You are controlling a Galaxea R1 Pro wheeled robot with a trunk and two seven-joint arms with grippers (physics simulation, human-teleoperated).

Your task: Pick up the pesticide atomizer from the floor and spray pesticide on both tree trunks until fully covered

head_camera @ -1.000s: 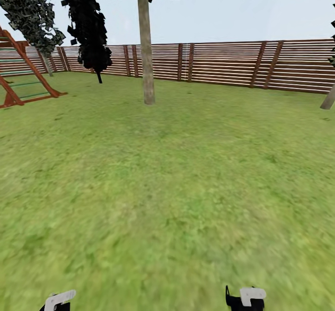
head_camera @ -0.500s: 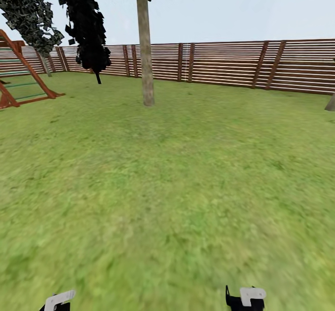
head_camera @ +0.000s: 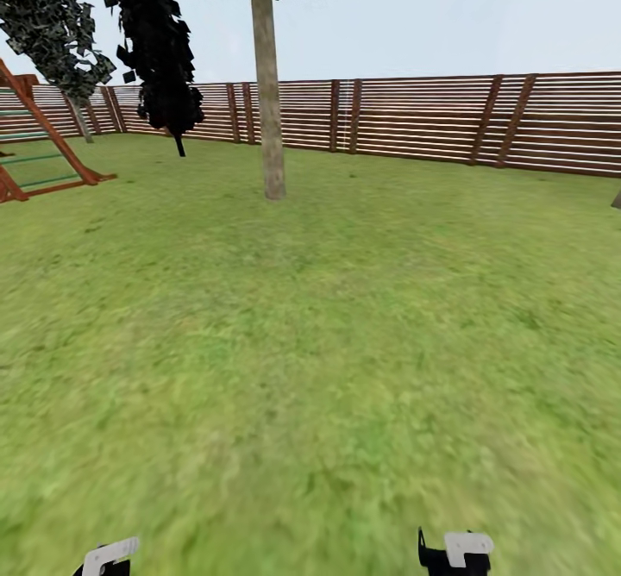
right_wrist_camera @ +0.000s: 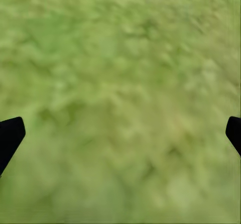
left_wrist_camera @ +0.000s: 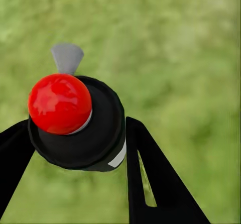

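Observation:
In the left wrist view my left gripper (left_wrist_camera: 75,138) is shut on the pesticide atomizer (left_wrist_camera: 80,128), a black round body with a glossy red ball on top and a grey nozzle. Below it lies blurry green grass floor (left_wrist_camera: 181,58). One tree trunk (head_camera: 271,110), mottled grey-tan and bare, stands ahead left of centre on the lawn, some way off. A second trunk's base (head_camera: 617,200) peeks in at the right edge. My right gripper (right_wrist_camera: 120,133) hangs open over grass, empty. Both wrists show at the head view's lower edge: left gripper (head_camera: 108,556), right gripper (head_camera: 455,552).
A brown slatted fence (head_camera: 414,119) rings the lawn at the back. A red-brown climbing frame (head_camera: 39,140) stands at the left. A dark leafy bush-tree (head_camera: 164,59) and a grey leafy tree (head_camera: 56,24) stand near the far-left fence corner.
The whole view has crept forward and shifted: the near trunk sits slightly lower, and the climbing frame and right-edge trunk have slid outward. The grippers hold the same place in view.

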